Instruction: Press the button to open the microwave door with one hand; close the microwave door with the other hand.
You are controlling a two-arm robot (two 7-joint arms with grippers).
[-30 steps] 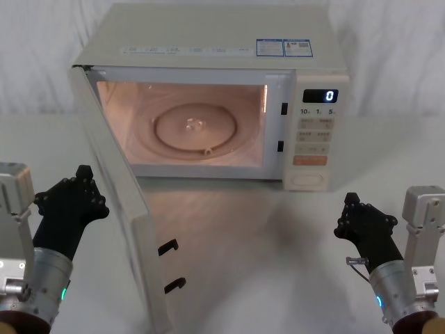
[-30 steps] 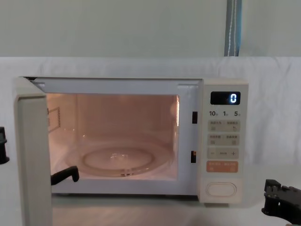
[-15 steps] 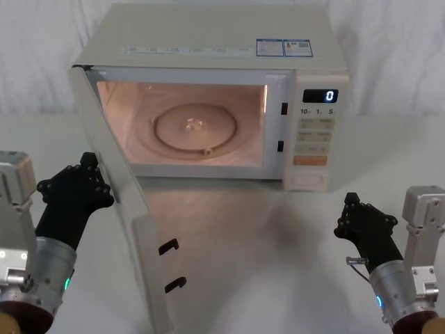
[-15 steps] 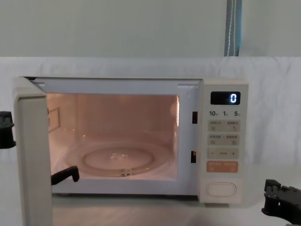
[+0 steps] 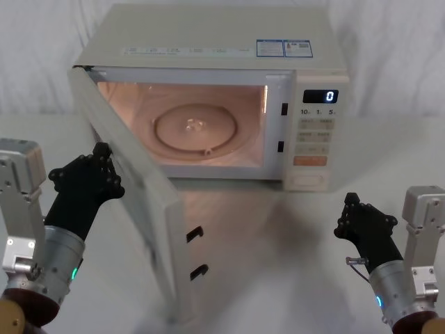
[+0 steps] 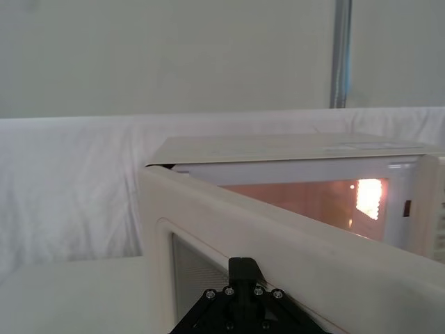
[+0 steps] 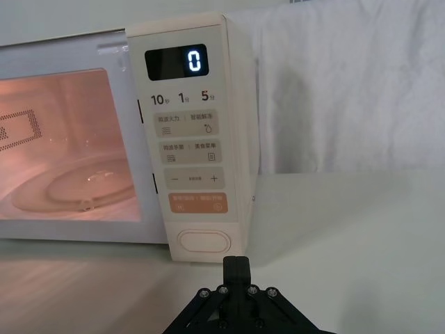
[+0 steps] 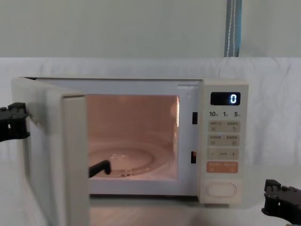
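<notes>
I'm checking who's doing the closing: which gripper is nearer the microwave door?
Left. The left gripper is against the outer face of the half-open microwave door. The right gripper sits low in front of the control panel, far from the door.

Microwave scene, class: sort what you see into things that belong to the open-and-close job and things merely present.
Belongs to the job:
microwave
microwave door, part open
button
left gripper, at the door's outer face
right gripper, parked low

Merely present:
turntable
orange key
white cloth backdrop
</notes>
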